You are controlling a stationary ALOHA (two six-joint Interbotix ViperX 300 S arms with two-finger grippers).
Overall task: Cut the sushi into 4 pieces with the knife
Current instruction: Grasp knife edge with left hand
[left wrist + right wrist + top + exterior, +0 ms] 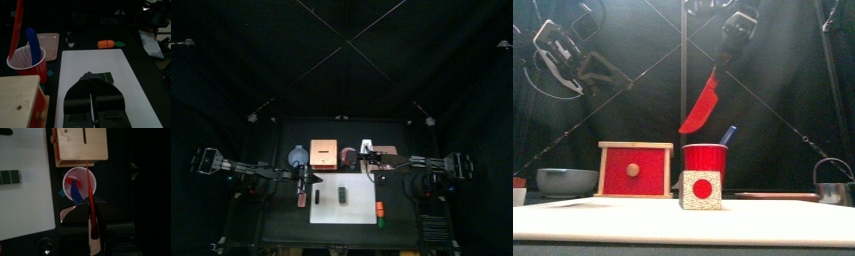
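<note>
The red knife (704, 105) hangs blade down from my right gripper (738, 32), which is shut on its handle, just above the red cup (704, 158). The blue knife (727, 135) still stands in that cup. In the right wrist view the red knife (91, 198) runs out from the right gripper (91, 215) over the cup (79, 183). The dark green sushi roll (100, 76) lies on the white cutting board (113, 62); its speckled end (700, 190) faces the front. My left gripper (90, 81) hovers high over the board, shut and holding nothing.
The wooden box (322, 155) with its red drawer front (635, 170) stands left of the cup, with the blue-grey bowl (567, 181) beyond it. A pink tray (381, 152) lies back right. An orange toy (380, 210) and a small metal pail (831, 185) sit right of the board, and a small red toy (302, 198) to its left.
</note>
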